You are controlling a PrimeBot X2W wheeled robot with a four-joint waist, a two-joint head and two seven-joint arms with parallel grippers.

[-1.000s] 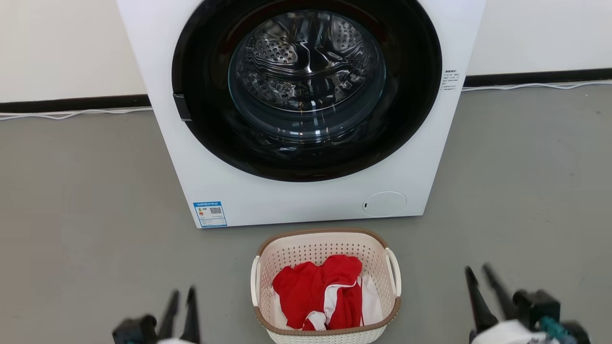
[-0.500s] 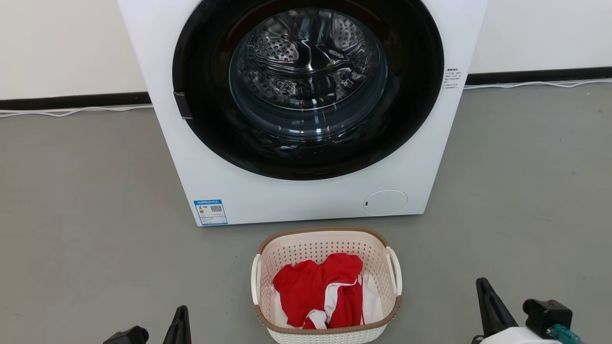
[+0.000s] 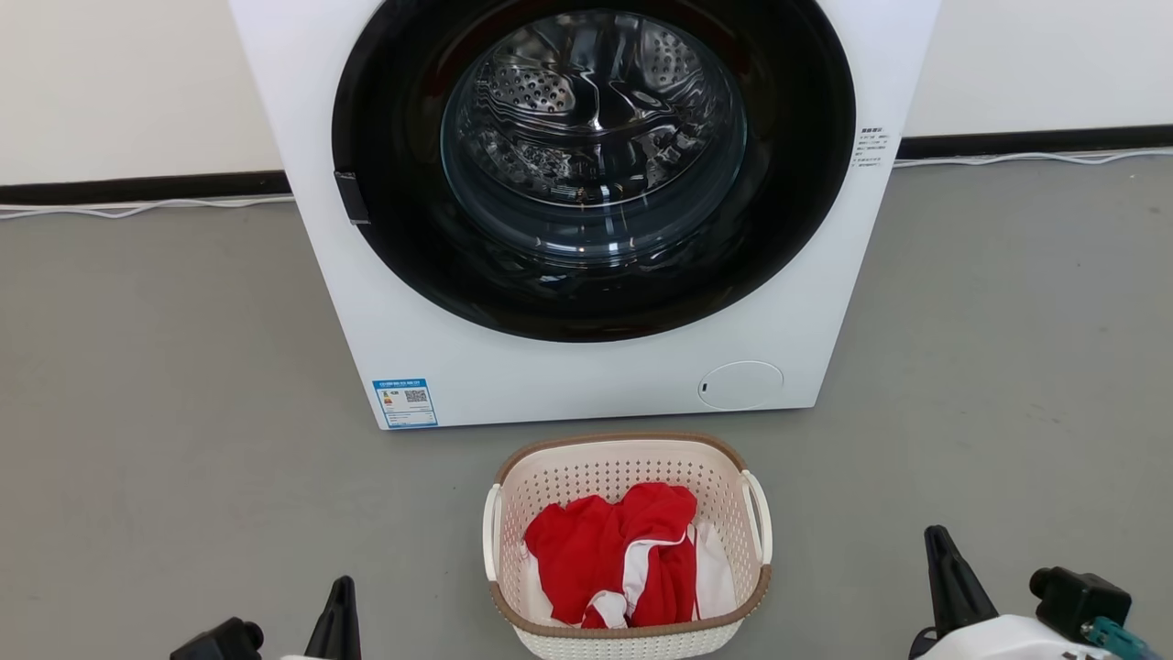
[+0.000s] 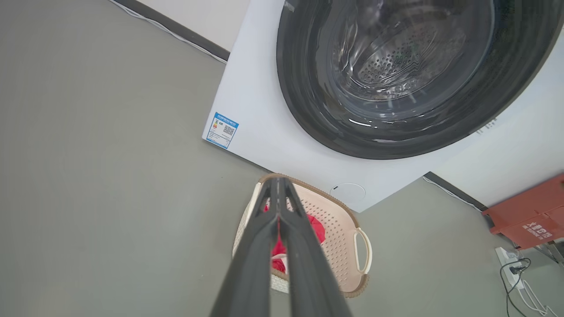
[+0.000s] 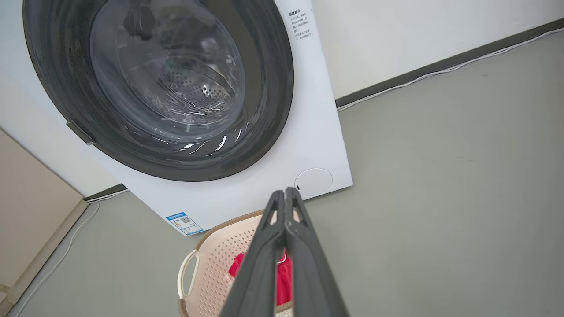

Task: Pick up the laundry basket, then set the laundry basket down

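Observation:
The laundry basket (image 3: 559,477) stands on the grey floor in front of the washing machine, cream-white and perforated with a brown rim and two white loop handles, holding red and white clothes (image 3: 614,555). My left gripper (image 3: 341,587) is low at the left, well clear of the basket, shut with nothing in it. My right gripper (image 3: 937,541) is low at the right, also apart from the basket and shut on nothing. In the left wrist view the basket (image 4: 339,229) lies behind the closed left gripper (image 4: 277,181); in the right wrist view the basket (image 5: 216,259) sits behind the closed right gripper (image 5: 286,192).
A white washing machine (image 3: 568,367) with a closed round glass door (image 3: 591,137) stands right behind the basket. White cables (image 3: 128,209) run along the dark skirting at the wall. A red-brown box (image 4: 528,215) and a power strip (image 4: 506,259) lie off to one side.
Both grippers have closed from open and dropped lower in the head view. The whole head picture has shifted slightly upward; the basket stays in place.

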